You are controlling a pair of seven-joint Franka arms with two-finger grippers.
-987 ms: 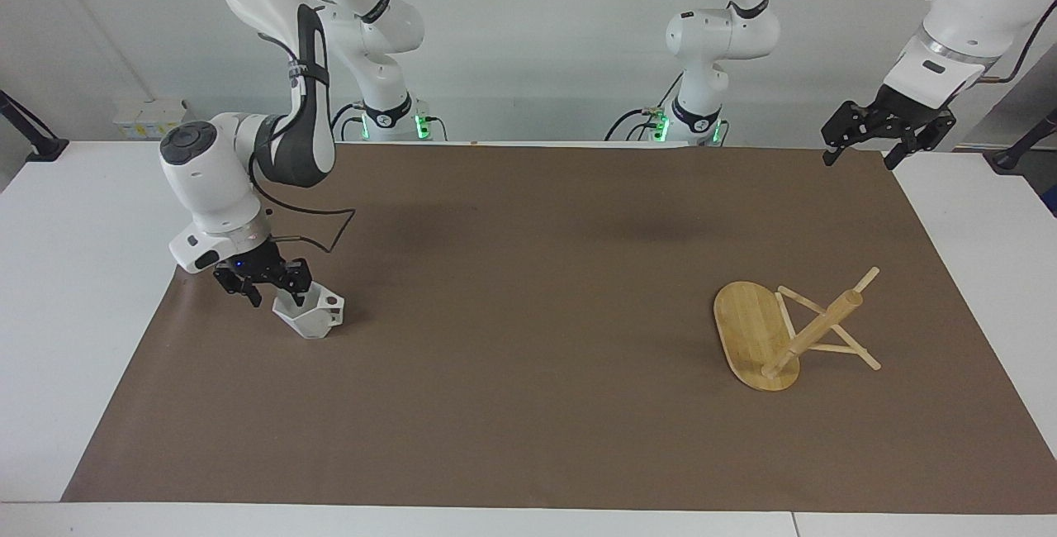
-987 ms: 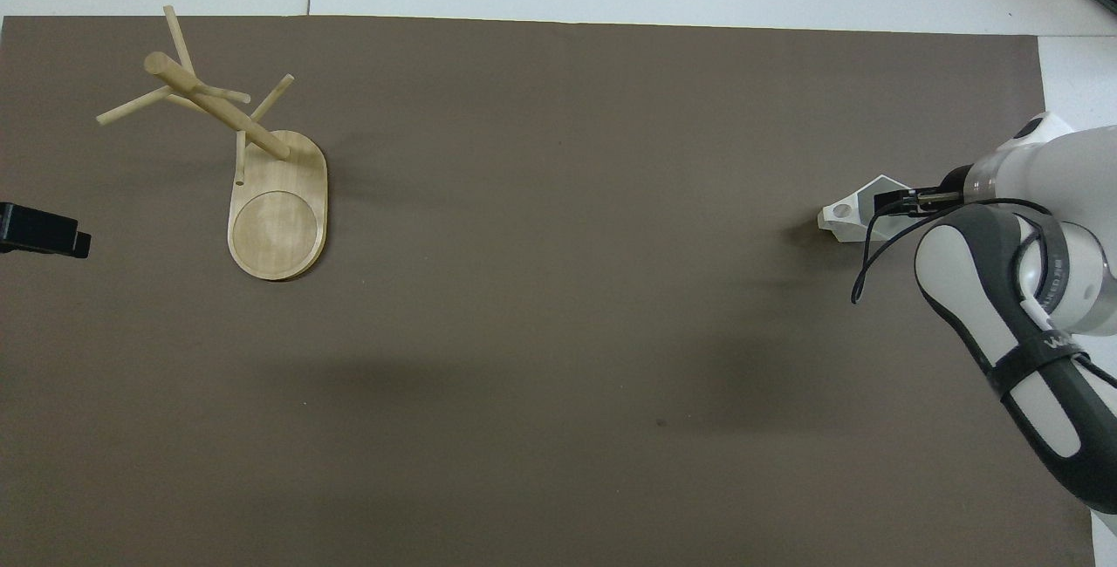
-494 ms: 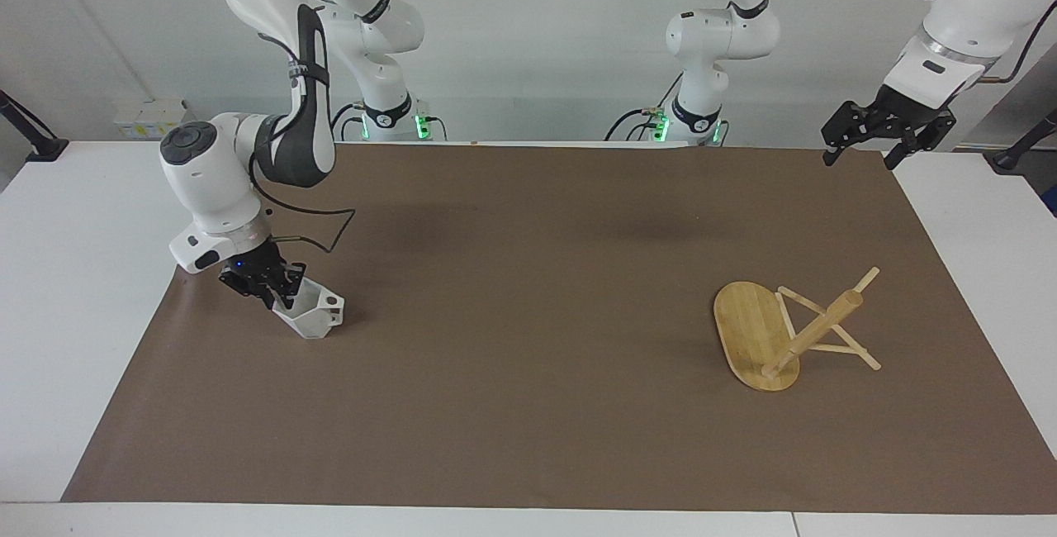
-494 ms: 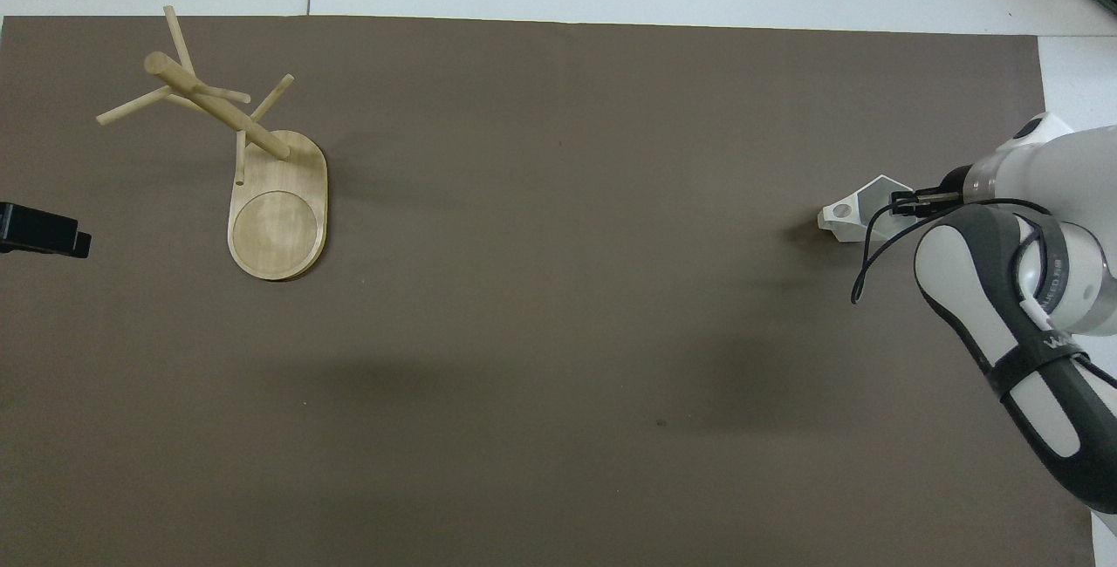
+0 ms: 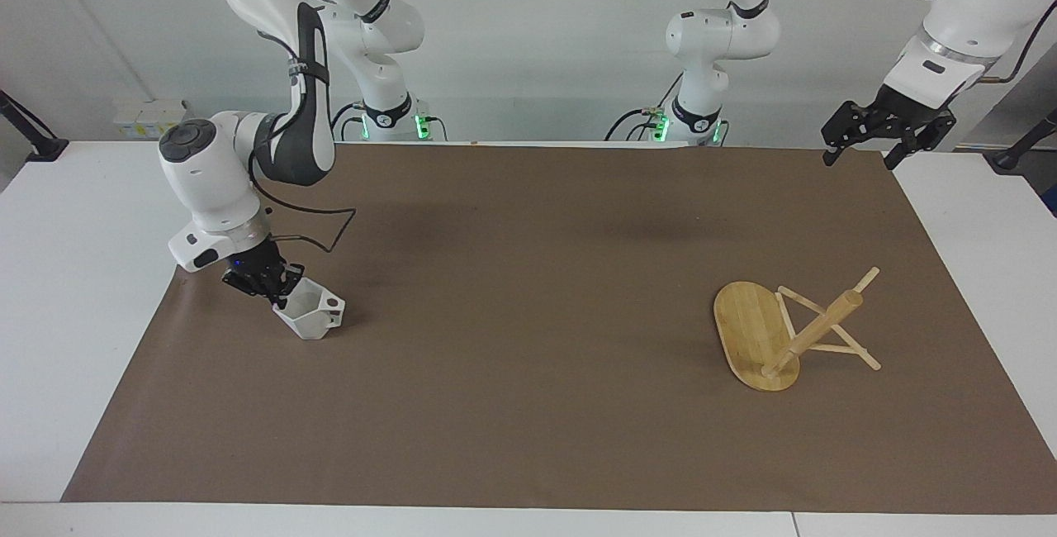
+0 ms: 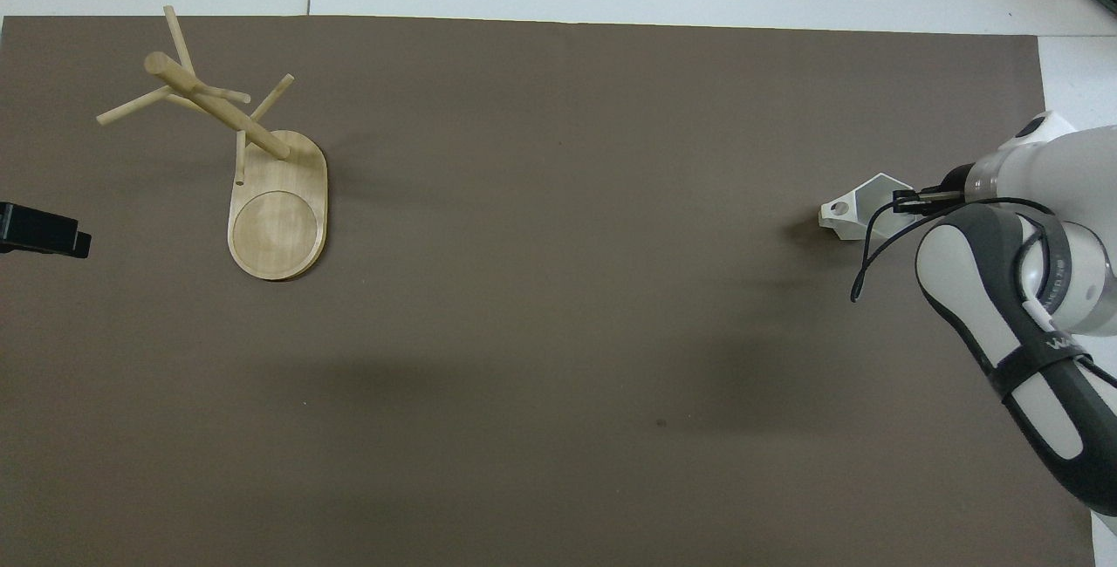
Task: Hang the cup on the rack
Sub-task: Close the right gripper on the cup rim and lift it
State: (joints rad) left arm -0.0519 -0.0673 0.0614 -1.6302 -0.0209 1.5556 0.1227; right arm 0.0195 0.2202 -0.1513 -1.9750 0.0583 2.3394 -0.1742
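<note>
The white faceted cup (image 5: 314,316) lies tilted at the right arm's end of the brown mat, its handle with the round hole pointing toward the table's middle; it also shows in the overhead view (image 6: 860,208). My right gripper (image 5: 278,292) (image 6: 909,199) is shut on the cup's rim, low at the mat. The bamboo rack (image 5: 756,330) (image 6: 277,222) stands on its oval base at the left arm's end, with its post and thin pegs free. My left gripper (image 5: 859,157) waits open and empty, raised over the middle of the mat's edge at that end.
The brown mat (image 5: 528,405) covers most of the white table. A loose black cable (image 5: 330,227) hangs from the right arm's wrist above the mat beside the cup.
My right gripper's fingers closed on the cup's rim; a second ago they stood open around it. The cup has barely shifted. The left arm and the rack have not moved.
</note>
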